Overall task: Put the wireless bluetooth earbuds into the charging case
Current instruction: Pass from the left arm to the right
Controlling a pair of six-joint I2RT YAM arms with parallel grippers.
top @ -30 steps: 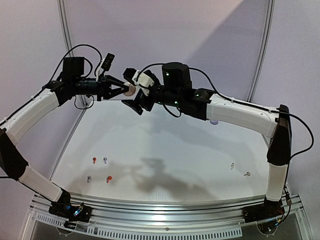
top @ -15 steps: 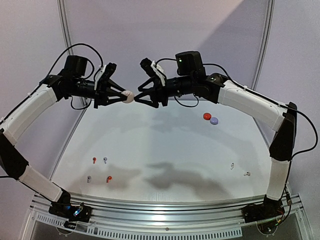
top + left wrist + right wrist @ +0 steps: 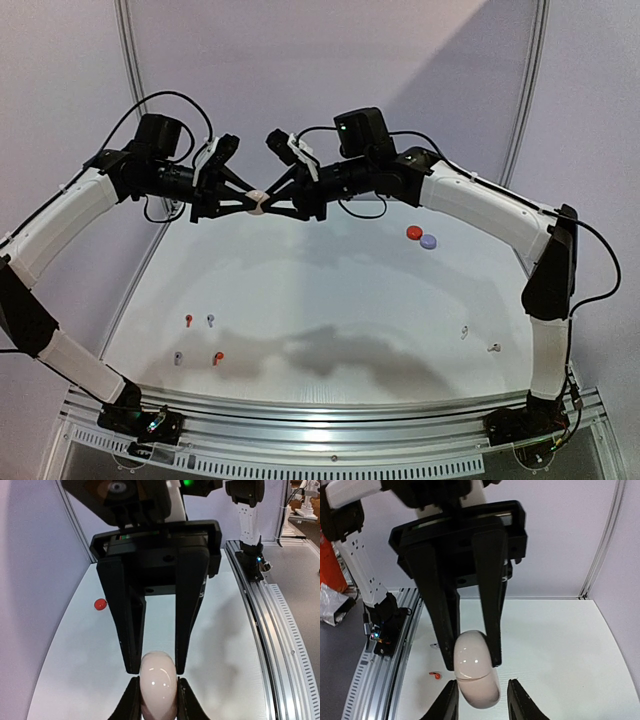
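Gripping a glossy pinkish-white round plastic charging case (image 3: 474,672) in mid-air above the white table (image 3: 330,290), the left gripper (image 3: 158,687) is clamped tight on it. The right gripper (image 3: 481,690) meets it head-on, jaws part-open on either side of the case with a sliver of gap at one finger. Tiny stemmed plastic buds lie on the table below: red-orange earbuds (image 3: 217,357) and lavender-grey earbuds (image 3: 210,320) near the left, white earbuds (image 3: 465,332) near the right, all well apart from the case.

Left fingers (image 3: 129,703) pinch a white case (image 3: 158,682), right fingers (image 3: 188,605) flanking it.
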